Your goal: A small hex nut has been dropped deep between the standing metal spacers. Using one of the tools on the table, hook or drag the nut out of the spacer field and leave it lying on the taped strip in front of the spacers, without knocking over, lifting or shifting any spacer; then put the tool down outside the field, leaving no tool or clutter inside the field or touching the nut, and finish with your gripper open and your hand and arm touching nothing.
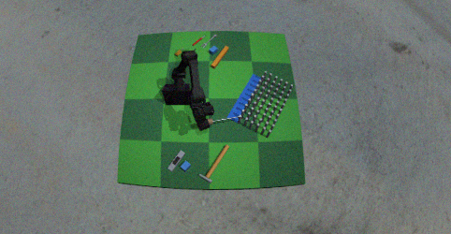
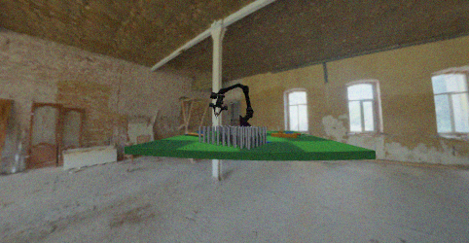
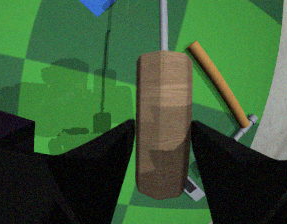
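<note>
From above, I see the gripper [image 1: 206, 121] [image 2: 217, 114] [image 3: 162, 125] holding a wooden-handled tool [image 1: 225, 119] [image 3: 164, 100], its thin shaft reaching over the blue strip [image 1: 243, 100] [image 3: 97, 6]; the hex nut I can't find. From the side, metal spacers [image 1: 266, 100] [image 2: 238, 136] stand below the gripper (tippy, I'd guess). At the wrist, the jaws pinch the faceted handle mid-length: probably light, stiff, well gripped there.

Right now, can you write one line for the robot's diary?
gripper: shut on wooden handle | shaft: reaches over blue strip | hammer: lying aside
</note>
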`<control>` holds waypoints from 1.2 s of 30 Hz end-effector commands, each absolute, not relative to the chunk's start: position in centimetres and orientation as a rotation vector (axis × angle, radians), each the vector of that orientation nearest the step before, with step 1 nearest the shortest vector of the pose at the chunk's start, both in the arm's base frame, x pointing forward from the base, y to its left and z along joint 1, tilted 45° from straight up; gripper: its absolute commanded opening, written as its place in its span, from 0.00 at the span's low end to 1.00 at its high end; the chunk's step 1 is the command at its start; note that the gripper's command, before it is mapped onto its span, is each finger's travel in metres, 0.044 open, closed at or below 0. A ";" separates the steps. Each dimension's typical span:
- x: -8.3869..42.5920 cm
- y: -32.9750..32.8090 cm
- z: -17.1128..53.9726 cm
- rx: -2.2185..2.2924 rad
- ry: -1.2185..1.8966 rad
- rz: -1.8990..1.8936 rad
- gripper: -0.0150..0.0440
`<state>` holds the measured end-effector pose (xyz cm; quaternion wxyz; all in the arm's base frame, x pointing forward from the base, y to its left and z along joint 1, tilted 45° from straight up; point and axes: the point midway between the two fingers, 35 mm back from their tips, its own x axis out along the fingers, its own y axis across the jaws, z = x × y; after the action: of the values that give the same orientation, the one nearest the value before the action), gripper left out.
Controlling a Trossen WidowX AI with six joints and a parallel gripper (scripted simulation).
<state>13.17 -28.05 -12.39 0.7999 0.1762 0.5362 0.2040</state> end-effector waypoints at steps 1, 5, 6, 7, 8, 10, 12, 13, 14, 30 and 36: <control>11.7 -28.6 -13.6 0.340 1.097 0.453 0.25; 9.9 -28.7 -14.9 0.301 1.039 0.471 0.25; 9.4 -28.7 -15.3 0.290 1.024 0.474 0.25; 9.0 -28.6 -15.6 0.280 1.009 0.477 0.25; 8.5 -28.6 -15.9 0.269 0.995 0.480 0.25; 7.6 -28.5 -16.6 0.246 0.965 0.485 0.25; 6.8 -28.4 -17.2 0.226 0.938 0.488 0.25; 6.6 -28.3 -17.3 0.220 0.931 0.489 0.25; 6.6 -28.3 -17.4 0.218 0.928 0.489 0.25; 6.7 -27.7 -18.5 0.218 0.928 0.489 0.25; 6.8 -27.3 -19.2 0.218 0.928 0.489 0.25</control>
<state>6.70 -27.84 -18.76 0.8586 0.0991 0.4464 0.2316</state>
